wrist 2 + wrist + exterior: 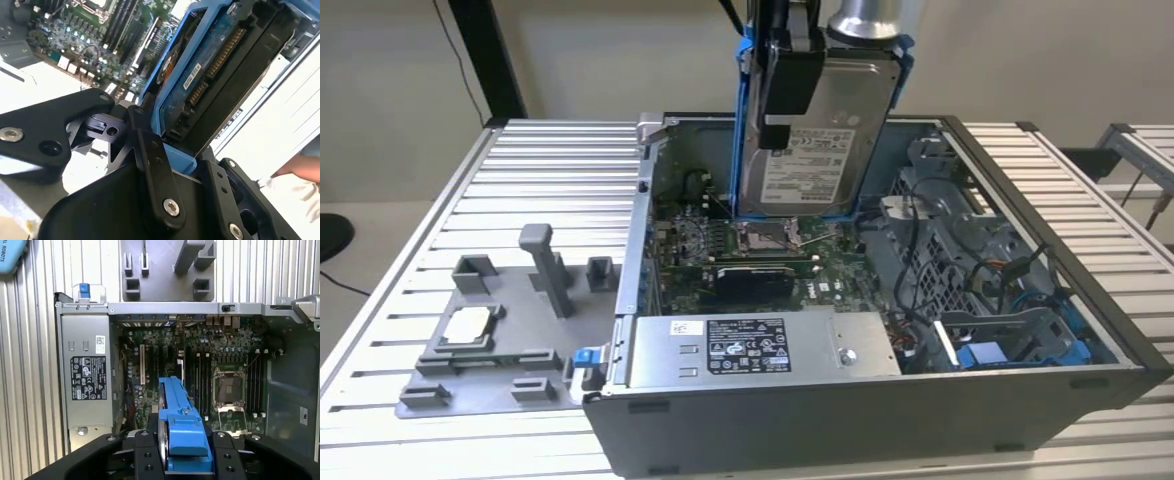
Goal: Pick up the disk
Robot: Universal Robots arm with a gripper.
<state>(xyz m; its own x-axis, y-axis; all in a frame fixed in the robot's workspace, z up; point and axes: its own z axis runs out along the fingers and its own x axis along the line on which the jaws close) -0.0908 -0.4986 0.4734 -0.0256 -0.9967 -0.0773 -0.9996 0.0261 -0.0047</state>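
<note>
The disk (817, 140) is a silver-grey hard drive with a white label in a blue bracket. It hangs upright on edge above the open computer case (1067, 400), clear of the boards below. My gripper (787, 120) is shut on it from above, and one black finger (790, 75) runs down its label side. In the first wrist view the disk's blue bracket edge (182, 432) sits between my black fingers (145, 457). The second wrist view shows the disk's blue circuit-board side (215, 65) and connector, clamped by a finger (155, 170).
Below the disk lie the motherboard (747, 250) with its processor socket (227, 387) and a large grey box with a black label (761, 345). A drive cage (1001, 345) fills the case's right side. A grey fixture plate (494, 385) holds a small square chip (467, 325). A person's arm (300, 167) is nearby.
</note>
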